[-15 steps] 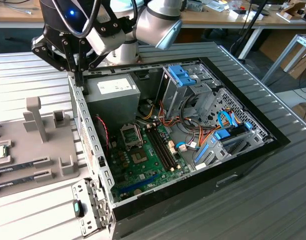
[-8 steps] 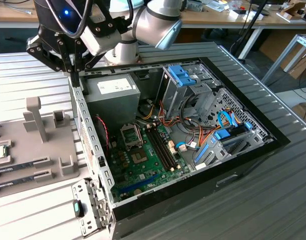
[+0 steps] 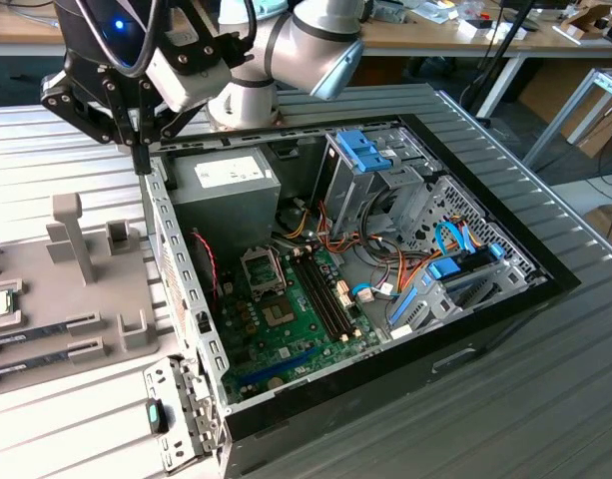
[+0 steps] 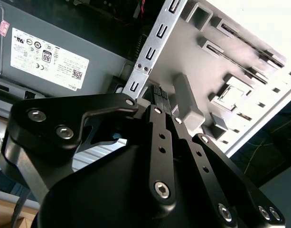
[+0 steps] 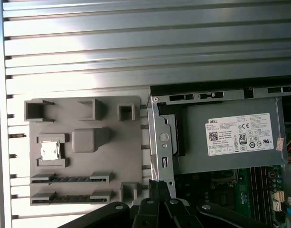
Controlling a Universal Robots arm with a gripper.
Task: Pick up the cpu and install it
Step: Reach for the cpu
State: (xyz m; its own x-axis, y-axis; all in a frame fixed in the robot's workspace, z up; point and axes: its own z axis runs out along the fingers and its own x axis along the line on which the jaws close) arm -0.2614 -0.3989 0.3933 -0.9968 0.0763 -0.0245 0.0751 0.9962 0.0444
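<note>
Black tool [image 4: 160, 93] pinched closed, empty; square silvery cpu [image 5: 49, 152] in moulded grey tray [image 5: 119, 152].

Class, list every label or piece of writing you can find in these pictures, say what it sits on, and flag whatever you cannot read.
White label on the power supply: small print, marks and a square code, too small to quote reliably.
Pink sticker on the power supply's corner: blurred, unreadable.
Pale strip on the case wall: print too small to read.
Motherboard: markings too small to read.
</note>
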